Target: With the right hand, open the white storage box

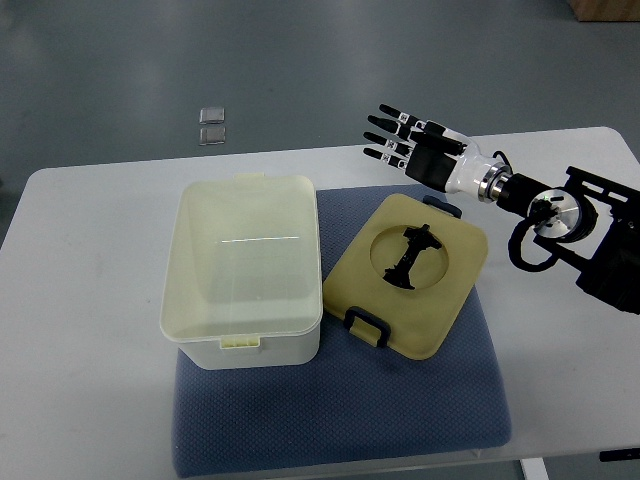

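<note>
The white storage box [243,270] stands open on the blue mat [340,410], its inside bare. Its cream lid [408,274] lies flat on the mat right of the box, with black latches and a black handle in a round recess. My right hand [405,142] hovers above the table behind the lid, fingers spread and pointing left, holding nothing. Its arm [560,215] comes in from the right edge. The left arm does not show.
The white table [80,330] carries the mat and box. Two small clear squares [212,125] lie on the grey floor beyond the table's far edge. A brown box corner [605,8] shows at top right.
</note>
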You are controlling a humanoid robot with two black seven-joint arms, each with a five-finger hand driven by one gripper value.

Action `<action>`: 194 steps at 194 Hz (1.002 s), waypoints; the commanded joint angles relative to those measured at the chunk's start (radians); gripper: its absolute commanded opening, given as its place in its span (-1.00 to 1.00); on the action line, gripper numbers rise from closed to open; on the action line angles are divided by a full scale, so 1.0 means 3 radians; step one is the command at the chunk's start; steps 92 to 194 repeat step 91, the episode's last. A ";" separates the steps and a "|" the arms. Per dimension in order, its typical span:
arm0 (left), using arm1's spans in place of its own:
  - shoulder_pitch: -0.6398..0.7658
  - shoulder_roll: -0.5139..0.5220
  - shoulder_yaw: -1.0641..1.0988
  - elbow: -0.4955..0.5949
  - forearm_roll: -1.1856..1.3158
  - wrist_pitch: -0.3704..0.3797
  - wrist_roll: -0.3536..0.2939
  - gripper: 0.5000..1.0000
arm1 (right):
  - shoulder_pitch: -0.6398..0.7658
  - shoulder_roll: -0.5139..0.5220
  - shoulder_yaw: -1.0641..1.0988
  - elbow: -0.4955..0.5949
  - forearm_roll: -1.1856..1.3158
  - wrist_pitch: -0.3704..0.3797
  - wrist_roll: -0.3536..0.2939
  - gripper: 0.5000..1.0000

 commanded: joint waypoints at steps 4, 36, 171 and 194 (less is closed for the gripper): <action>0.0000 0.0000 0.0000 0.0000 0.0000 0.0000 0.0000 1.00 | -0.0050 0.0026 0.0073 -0.0045 -0.0004 -0.0009 0.0015 0.74; 0.0000 0.0000 0.0000 0.0000 0.0000 0.0000 0.0000 1.00 | -0.0086 0.0067 0.0109 -0.0060 -0.0004 -0.0009 0.0020 0.74; 0.0000 0.0000 0.0000 0.0000 0.0000 0.0000 0.0000 1.00 | -0.0122 0.0087 0.0109 -0.0065 -0.0030 -0.0009 0.0051 0.74; 0.0000 0.0000 0.0000 0.0000 0.0000 0.0000 0.0000 1.00 | -0.0122 0.0087 0.0109 -0.0065 -0.0030 -0.0009 0.0051 0.74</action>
